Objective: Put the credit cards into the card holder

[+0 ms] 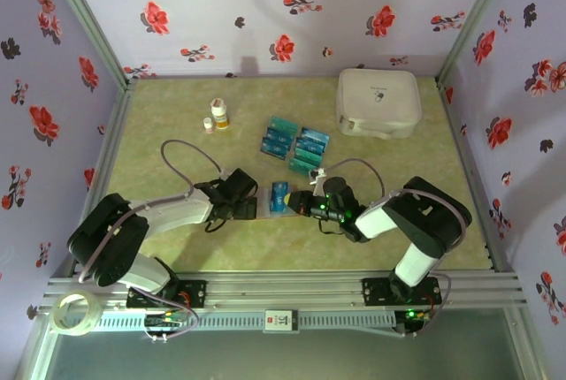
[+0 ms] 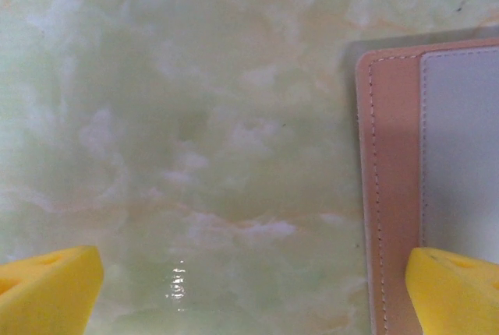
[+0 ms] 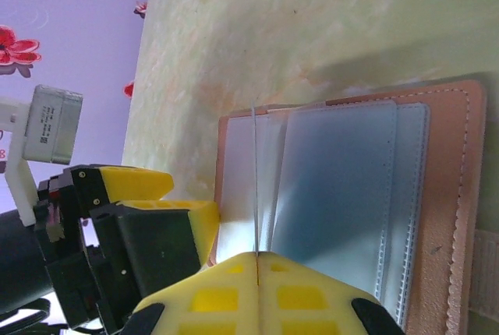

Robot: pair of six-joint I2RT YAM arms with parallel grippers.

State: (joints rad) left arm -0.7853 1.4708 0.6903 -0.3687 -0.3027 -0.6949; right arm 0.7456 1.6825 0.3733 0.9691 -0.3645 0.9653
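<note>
Yellow fingertips of my right gripper sit pressed together at 6 o'clock in the right wrist view, pinching a thin blue card seen edge-on. Card is held above the brown leather-like folding card holder, lying open on the green marbled table, pockets fanned toward 3 o'clock. My left gripper is spread wide, holding nothing. One yellow finger at 5 o'clock overlaps the card holder's stitched edge, contact unclear; the other at 7 o'clock is over bare table. Top view: card holder between both grippers, mid-table. Teal-blue rectangular credit cards are clustered at 12 o'clock of it, apart. White rounded-square case is at 1 o'clock, far back.
</note>
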